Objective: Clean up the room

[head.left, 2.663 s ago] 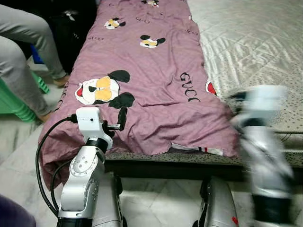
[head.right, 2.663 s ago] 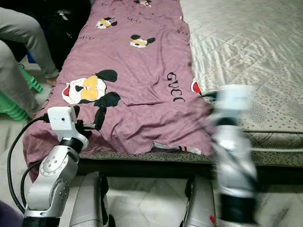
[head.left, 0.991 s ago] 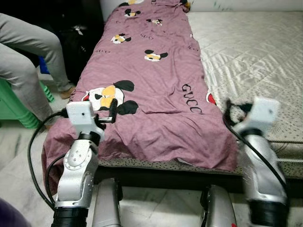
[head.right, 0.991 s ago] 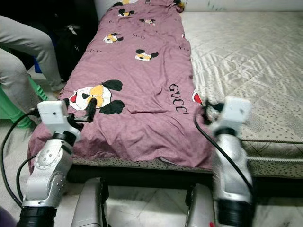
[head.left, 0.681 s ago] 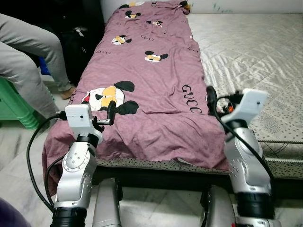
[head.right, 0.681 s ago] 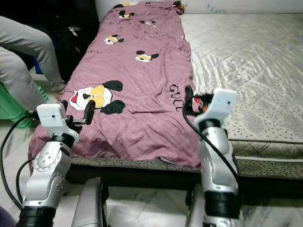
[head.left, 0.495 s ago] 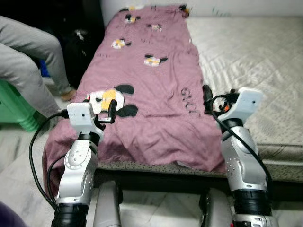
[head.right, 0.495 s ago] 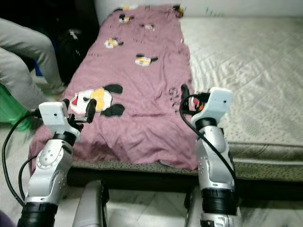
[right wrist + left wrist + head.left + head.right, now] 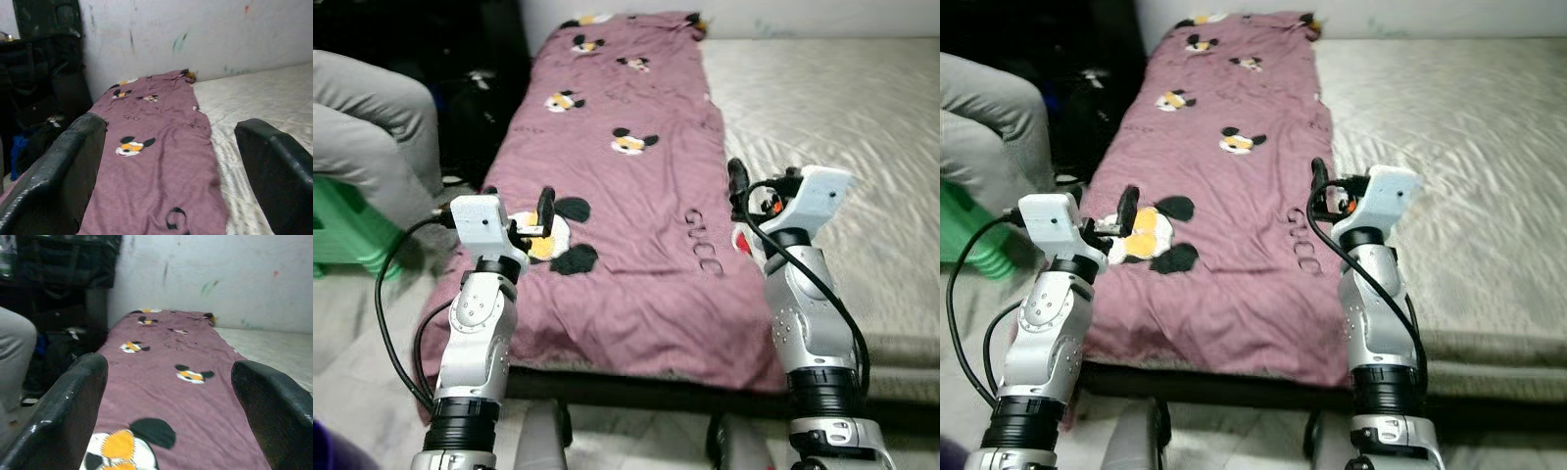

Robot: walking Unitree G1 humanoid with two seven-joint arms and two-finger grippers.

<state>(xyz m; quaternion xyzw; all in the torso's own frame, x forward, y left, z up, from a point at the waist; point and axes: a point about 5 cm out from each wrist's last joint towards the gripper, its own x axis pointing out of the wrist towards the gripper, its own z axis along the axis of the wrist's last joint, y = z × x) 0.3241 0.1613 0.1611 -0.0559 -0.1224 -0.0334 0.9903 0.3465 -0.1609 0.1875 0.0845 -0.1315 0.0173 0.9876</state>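
Observation:
A purple blanket (image 9: 626, 186) printed with cartoon mice and black lettering lies spread along the left half of the bed. Its near end hangs over the bed's foot (image 9: 636, 348). My left gripper (image 9: 533, 211) is held up above the blanket's near left part, open, with nothing between its fingers (image 9: 73, 401). My right gripper (image 9: 744, 186) is raised over the blanket's right border, close to the black lettering (image 9: 705, 250). It is open too and holds nothing between its fingers (image 9: 63, 166).
Bare quilted mattress (image 9: 842, 108) takes up the bed's right half. A person's grey trouser legs (image 9: 372, 137) and a green stool (image 9: 342, 235) are at the left. Dark bags (image 9: 480, 78) stand between them and the bed. A white wall (image 9: 205, 269) closes off the bed's head.
My right arm has swung up from low at the right, and is still moving over the blanket's right border. The camera has tilted up the bed. The left gripper has risen and stays open.

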